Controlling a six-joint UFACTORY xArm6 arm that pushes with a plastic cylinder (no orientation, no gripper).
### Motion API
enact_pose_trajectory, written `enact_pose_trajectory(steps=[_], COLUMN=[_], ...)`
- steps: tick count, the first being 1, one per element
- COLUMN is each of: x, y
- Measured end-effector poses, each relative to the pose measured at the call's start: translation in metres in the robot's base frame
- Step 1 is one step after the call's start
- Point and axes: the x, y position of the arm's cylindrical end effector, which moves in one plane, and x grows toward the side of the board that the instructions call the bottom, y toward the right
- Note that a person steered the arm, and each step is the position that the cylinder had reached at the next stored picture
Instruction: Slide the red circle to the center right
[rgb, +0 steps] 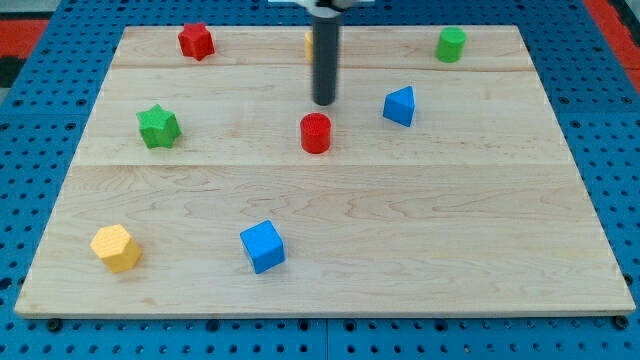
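The red circle (316, 132) is a short red cylinder standing near the middle of the wooden board (420, 230). My dark rod comes down from the view's top, and my tip (324, 103) sits just above the red circle in the view, a small gap apart from it. A blue triangular block (400, 106) lies to the right of the red circle, between it and the board's right side.
A red star (197, 41) is at the top left and a green star (158, 126) at the left. A green cylinder (451, 44) is at the top right. A yellow hexagon (116, 248) and a blue cube (263, 246) lie near the bottom. A yellow block (309, 44) peeks from behind the rod.
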Motion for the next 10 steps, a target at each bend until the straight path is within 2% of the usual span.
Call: enact_pose_trajectory(steps=[1,2,5,8,10], x=[0.014,0.05,0.071,0.072,0.088], y=[-0.051,-0.035,-0.009,0.062,0.142])
